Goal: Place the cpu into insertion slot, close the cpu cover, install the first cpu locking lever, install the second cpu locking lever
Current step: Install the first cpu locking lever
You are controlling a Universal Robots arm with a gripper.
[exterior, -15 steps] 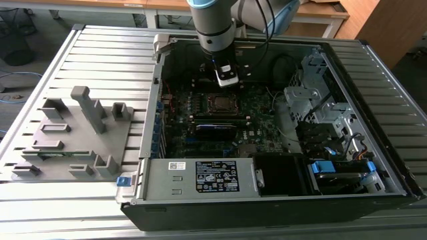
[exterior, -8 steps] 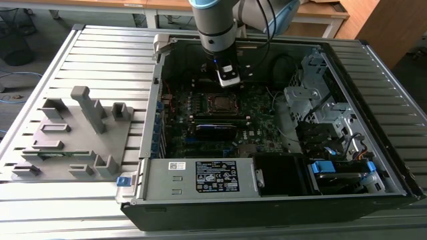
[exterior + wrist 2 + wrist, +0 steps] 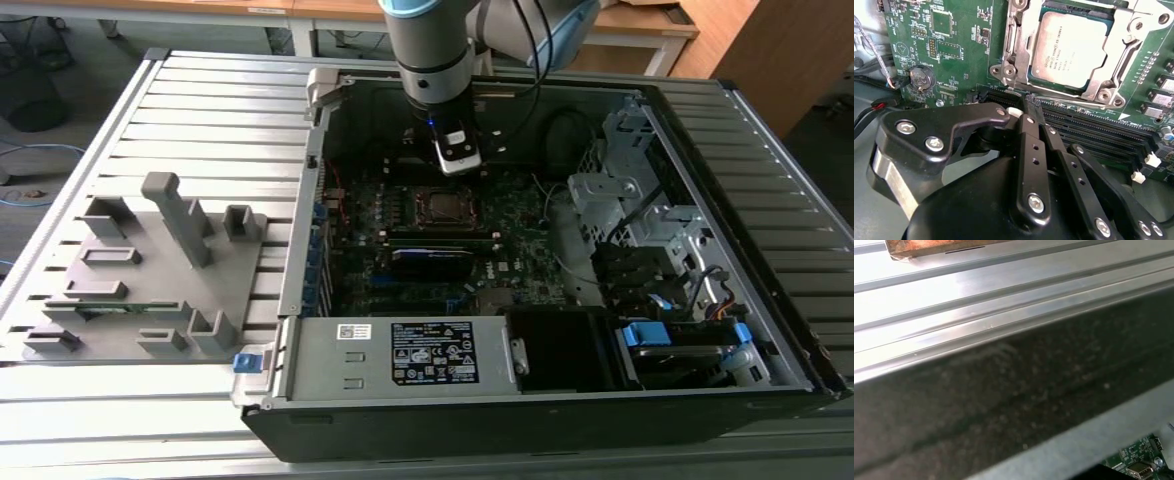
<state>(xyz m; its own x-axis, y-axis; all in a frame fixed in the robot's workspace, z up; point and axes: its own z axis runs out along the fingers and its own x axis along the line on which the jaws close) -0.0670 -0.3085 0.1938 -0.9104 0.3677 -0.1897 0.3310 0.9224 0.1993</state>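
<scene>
The cpu, a flat square chip with a grey metal top, lies in the insertion slot on the green motherboard. The silver cpu cover lies flat around it, and the chip shows through its window. In the exterior view the cpu sits mid-board inside the open computer case. My gripper hangs just beside the socket, over the black memory slots. Its black fingers meet at the tips with nothing between them. In the exterior view my gripper hovers just beyond the socket's far edge.
The computer case lies open on a slatted aluminium table. A grey fixture with upright posts stands at the exterior view's left. Drive cages and cables crowd the exterior view's right. A coin battery and red-black wires lie beside my gripper.
</scene>
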